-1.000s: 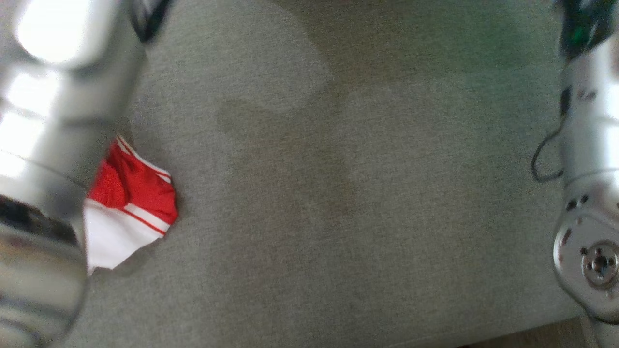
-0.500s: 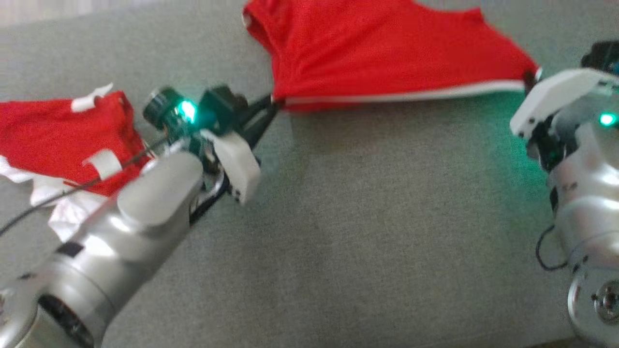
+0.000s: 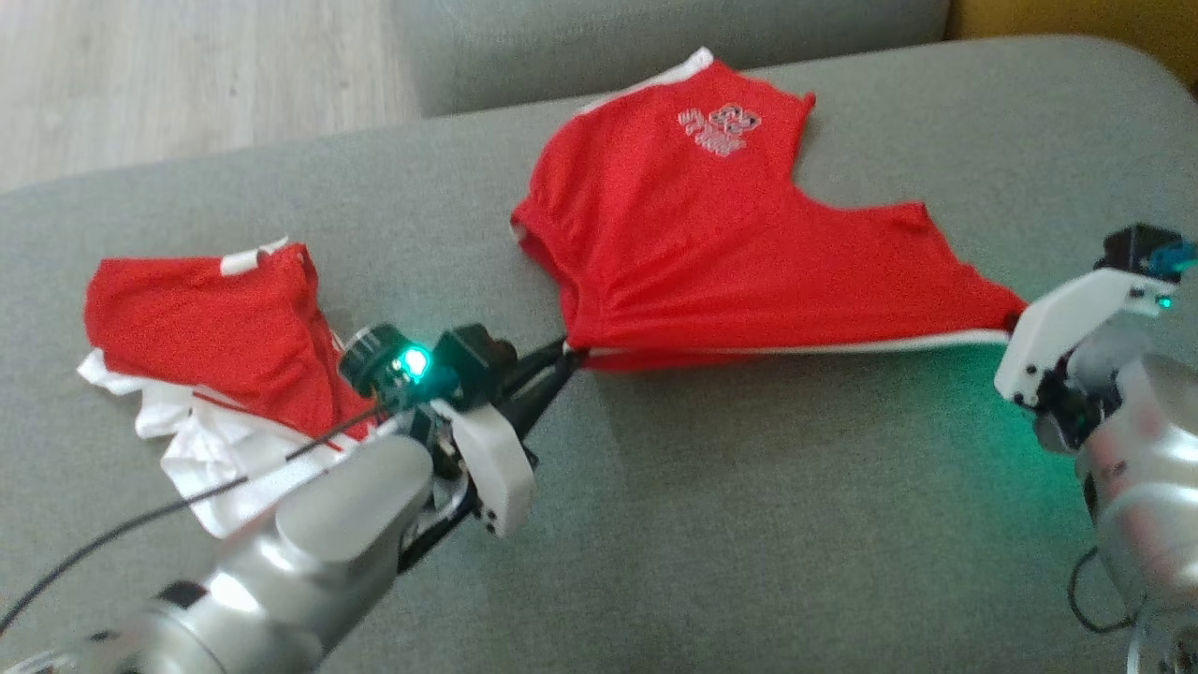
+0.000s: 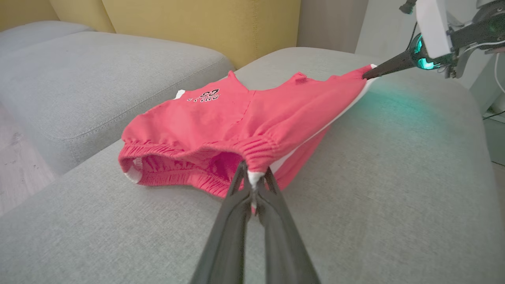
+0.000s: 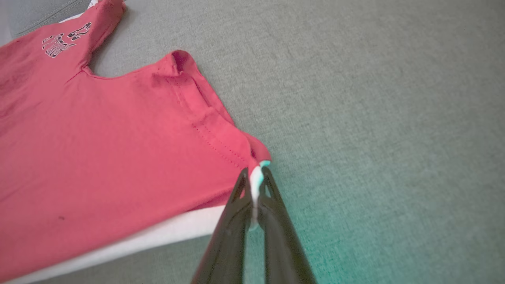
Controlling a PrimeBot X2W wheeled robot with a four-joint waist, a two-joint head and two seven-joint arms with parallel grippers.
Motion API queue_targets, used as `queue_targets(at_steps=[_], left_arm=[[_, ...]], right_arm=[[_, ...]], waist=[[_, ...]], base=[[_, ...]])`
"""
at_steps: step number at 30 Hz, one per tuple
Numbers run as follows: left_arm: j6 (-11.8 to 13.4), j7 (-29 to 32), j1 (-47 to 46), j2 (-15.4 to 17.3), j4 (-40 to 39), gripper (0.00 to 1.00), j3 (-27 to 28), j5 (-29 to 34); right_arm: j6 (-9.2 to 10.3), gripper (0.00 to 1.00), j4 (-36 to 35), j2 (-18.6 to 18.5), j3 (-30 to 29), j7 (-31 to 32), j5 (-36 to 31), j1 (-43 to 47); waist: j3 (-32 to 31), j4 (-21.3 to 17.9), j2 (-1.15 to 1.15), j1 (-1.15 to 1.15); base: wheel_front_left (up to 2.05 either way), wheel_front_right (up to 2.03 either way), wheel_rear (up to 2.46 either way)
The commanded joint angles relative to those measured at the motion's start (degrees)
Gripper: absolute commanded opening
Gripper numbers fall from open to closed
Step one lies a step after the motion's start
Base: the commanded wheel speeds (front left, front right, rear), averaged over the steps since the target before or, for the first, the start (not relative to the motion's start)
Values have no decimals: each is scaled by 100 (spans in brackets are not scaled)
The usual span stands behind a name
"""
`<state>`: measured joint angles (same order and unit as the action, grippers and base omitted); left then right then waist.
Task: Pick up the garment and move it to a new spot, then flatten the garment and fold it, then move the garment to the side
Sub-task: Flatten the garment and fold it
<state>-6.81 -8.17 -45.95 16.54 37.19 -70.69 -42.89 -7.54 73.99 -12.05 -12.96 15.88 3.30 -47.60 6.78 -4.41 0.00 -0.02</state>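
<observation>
The red knit shorts (image 3: 711,253) with a white side stripe lay spread on the grey fabric sofa seat (image 3: 749,505), a printed emblem facing up near the far leg hem. The striped near edge was drawn taut in a straight line. Its gathered elastic waistband corner was pinched in the closed left tool (image 3: 569,356), and the leg-hem corner in the closed right tool (image 3: 1015,321). Creases fanned out from the waistband corner, and the waist opening gaped.

Right fingers (image 5: 232,228) tight on red garment (image 5: 118,138) corner, over grey cushion (image 5: 375,118)
</observation>
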Motion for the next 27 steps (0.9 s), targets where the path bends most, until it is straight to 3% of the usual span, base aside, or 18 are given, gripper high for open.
queue_targets(at_steps=[1,7,13,19,20,27], left_arm=[[111,-75,-143,218,-86,0,187,-62],[292,-122,334,209,-331,0,118,-143],[496,-113,778,273,-723,0,70,-236],[776,-23,1043,389,-1268,0,84,-331],[897,4,1060,446,-1385,0,131,-353],[1251,28,745,469,-1586,0,494,-463]], right_arm=[[5,0,-147,-206,151,13,88,11],[5,0,-350,-336,462,193,651,476],[5,0,-1004,-488,697,425,1397,1126],[5,0,-2234,-659,735,699,2083,1968],[5,0,-2723,-668,650,754,2201,2175],[5,0,-4299,-405,74,765,2084,2242]], waist=[[-180,12,0,2],[-531,20,0,2],[-799,34,0,2],[-804,84,0,2],[-747,98,0,2],[-249,241,0,2]], base=[[0,0,0],[0,0,0],[0,0,0],[0,0,0],[0,0,0],[0,0,0]])
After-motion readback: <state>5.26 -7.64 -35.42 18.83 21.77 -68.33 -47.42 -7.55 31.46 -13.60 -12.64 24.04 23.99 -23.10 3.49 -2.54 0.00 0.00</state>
